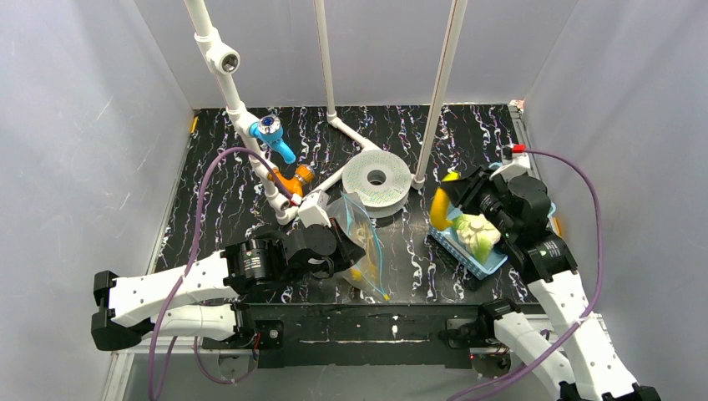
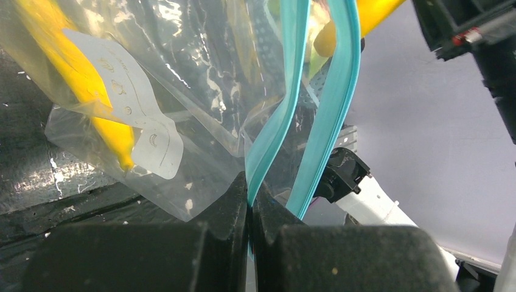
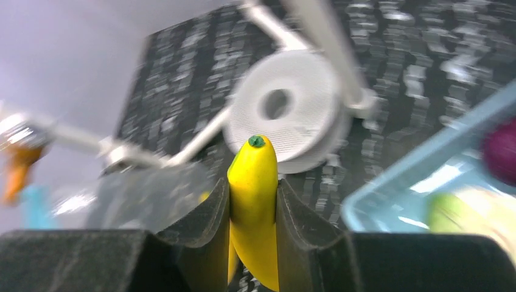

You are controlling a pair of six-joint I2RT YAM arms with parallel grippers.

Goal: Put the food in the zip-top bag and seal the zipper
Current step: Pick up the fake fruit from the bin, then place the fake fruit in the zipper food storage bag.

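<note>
The clear zip-top bag (image 1: 361,242) stands upright at the table's front centre with a yellow piece (image 2: 91,91) inside. Its teal zipper (image 2: 286,109) gapes open. My left gripper (image 1: 346,242) is shut on one zipper lip (image 2: 251,196). My right gripper (image 1: 449,199) is shut on a yellow banana (image 1: 439,209), held above the table left of the basket; in the right wrist view the banana (image 3: 254,201) stands between the jaws. A white cauliflower piece (image 1: 477,230), a green piece (image 3: 450,210) and a purple piece (image 3: 500,152) lie in the light-blue basket (image 1: 472,261).
A white tape roll (image 1: 376,179) lies behind the bag. White pipe frames (image 1: 275,184) with blue (image 1: 275,138) and orange (image 1: 294,177) fittings stand at the back left, and two white poles (image 1: 438,92) rise at the back centre. Grey walls enclose the table.
</note>
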